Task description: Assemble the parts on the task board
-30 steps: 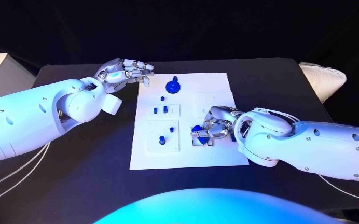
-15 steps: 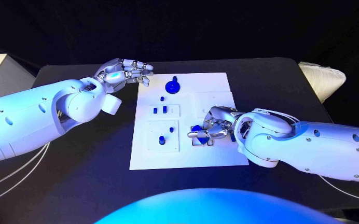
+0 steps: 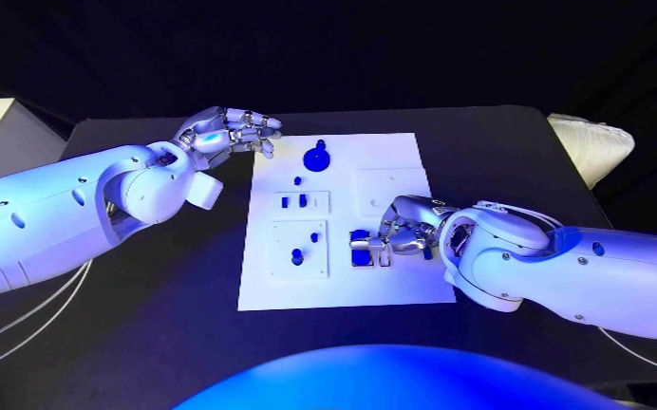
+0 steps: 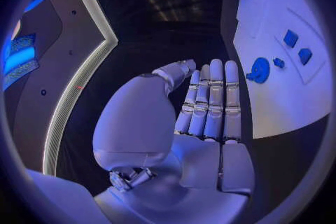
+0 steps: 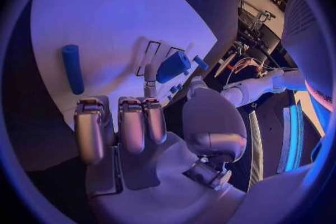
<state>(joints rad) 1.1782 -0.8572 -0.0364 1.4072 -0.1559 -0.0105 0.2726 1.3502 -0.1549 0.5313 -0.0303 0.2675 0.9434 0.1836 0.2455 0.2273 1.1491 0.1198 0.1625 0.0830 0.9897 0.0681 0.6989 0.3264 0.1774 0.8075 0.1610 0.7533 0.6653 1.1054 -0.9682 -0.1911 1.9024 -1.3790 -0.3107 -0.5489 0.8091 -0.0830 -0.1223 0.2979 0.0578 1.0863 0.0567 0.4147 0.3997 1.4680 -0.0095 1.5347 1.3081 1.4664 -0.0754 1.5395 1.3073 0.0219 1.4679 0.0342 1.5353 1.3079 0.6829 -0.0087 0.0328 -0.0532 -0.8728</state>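
Our right hand (image 3: 399, 230) pinched a blue part (image 3: 362, 243) over the task board (image 3: 397, 158); tilted, it might jam. Our left hand (image 3: 226, 131) hung open.

Two bulbous white arms (image 3: 83, 211) (thin white cables trailing) end in jointed silver fingers (image 3: 253, 125).

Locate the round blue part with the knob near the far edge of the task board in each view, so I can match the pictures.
Head view: the round blue part lies near the task board's far edge, beside the left hand.
Left wrist view: the same part lies on the board just past that hand's fingertips.
Right wrist view: I cannot pick it out.
Shared landmark: the white task board.
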